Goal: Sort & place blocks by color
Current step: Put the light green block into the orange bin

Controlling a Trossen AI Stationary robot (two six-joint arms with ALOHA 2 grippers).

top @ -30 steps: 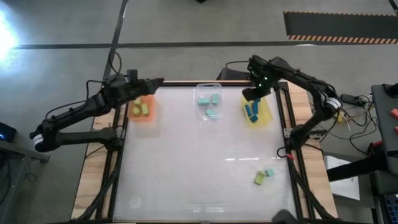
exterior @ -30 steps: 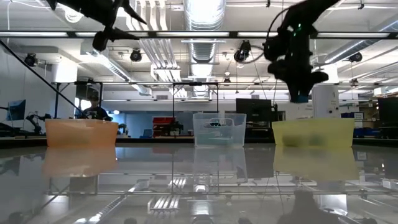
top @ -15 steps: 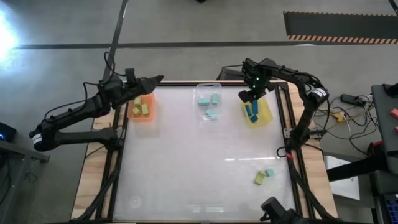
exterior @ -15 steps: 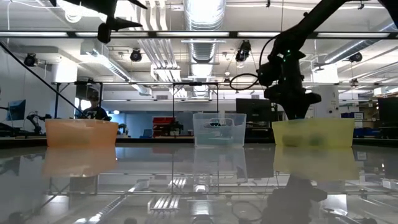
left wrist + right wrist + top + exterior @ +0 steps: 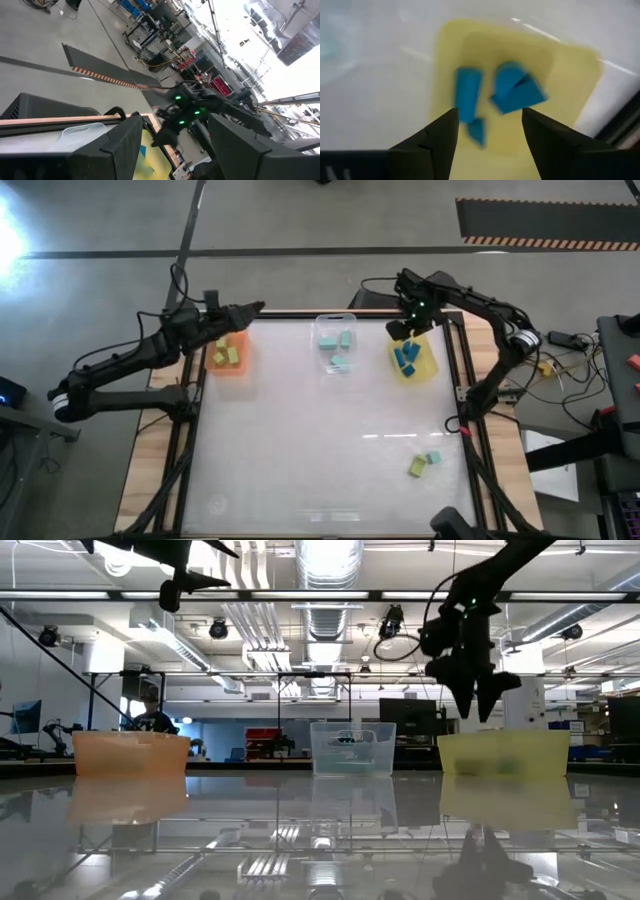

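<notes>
Jaws of the right gripper point(image 5: 477, 712) stood apart and empty above the yellow tray point(image 5: 424, 366), where dark blue blocks point(image 5: 512, 93) lay. Left gripper point(image 5: 252, 310) jaws were parted too, empty, hanging over the orange tray point(image 5: 238, 367) with its yellow-green blocks point(image 5: 226, 353). Teal blocks point(image 5: 338, 342) sat in the clear tray point(image 5: 322, 320); two loose blocks point(image 5: 424, 463) (one yellow-green, one teal) lay near the table point(image 5: 310, 450) corner. No legible writing showed.

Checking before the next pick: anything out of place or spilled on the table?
Nothing spilled. Two blocks remain unsorted on the table's near right: a yellow-green block and a light teal block. The blue blocks lie jumbled in the yellow tray, under the open right gripper.
</notes>
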